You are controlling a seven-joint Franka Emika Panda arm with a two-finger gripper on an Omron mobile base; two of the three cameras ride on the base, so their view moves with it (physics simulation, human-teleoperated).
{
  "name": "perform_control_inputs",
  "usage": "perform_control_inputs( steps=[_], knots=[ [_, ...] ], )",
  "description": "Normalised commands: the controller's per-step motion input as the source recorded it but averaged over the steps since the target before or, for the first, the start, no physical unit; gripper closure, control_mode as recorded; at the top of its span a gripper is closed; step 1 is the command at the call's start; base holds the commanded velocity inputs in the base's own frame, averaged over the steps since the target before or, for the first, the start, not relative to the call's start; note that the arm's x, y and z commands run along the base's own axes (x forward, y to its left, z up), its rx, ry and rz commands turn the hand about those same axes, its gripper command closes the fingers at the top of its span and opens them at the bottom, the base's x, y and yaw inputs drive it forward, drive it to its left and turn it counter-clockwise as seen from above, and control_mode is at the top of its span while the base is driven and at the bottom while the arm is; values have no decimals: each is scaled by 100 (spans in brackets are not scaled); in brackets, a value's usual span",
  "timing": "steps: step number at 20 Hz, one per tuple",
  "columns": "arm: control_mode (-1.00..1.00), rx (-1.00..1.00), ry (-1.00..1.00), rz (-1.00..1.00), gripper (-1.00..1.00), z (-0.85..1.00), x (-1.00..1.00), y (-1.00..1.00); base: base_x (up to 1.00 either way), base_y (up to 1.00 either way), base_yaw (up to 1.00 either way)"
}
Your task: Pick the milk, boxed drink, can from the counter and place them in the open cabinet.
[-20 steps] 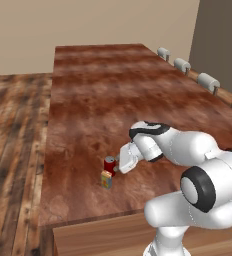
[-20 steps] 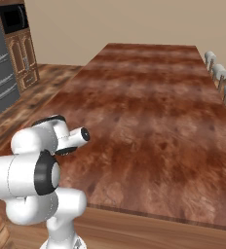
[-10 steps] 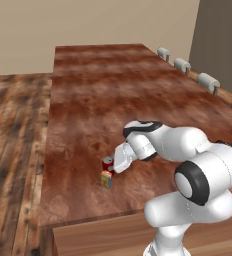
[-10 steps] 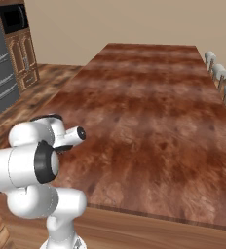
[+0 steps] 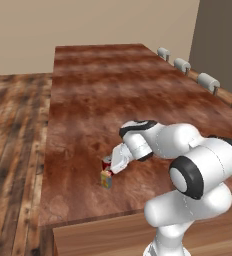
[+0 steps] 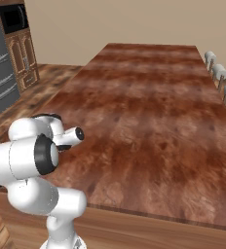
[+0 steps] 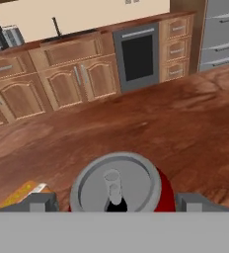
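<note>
Can: the red can (image 7: 117, 188) stood upright on the table (image 5: 113, 100) near its front left edge, silver top facing the hand camera.
Fingers: the gripper (image 7: 117, 202) was spread wide, one fingertip (image 7: 37, 201) on each side of the can, apparently already touching it.
Key relation: the can sat centred between the fingers, its long axis vertical, so closing should catch its round wall.
Boxed drink: the boxed drink (image 5: 106, 179) stood just beside the can, toward the table's front edge.

Metal-topped can (image 7: 115, 185), wood-grain counter (image 5: 98, 100)
</note>
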Motion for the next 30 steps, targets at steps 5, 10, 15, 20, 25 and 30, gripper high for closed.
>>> perform_control_inputs(
  steps=[5,10,15,20,25,30],
  knots=[
    [-100,0,0,0,100,-2,3,1,0,0,0],
    [-100,0,-2,0,100,12,0,0,0,0,0],
    [-100,2,-10,-4,100,89,0,0,0,0,0],
    [-100,1,-9,-10,100,100,0,0,0,0,0],
    [-100,2,-2,-17,100,81,-3,0,0,0,0],
    [-100,0,-13,-25,100,30,-43,-4,0,0,0]
  ],
)
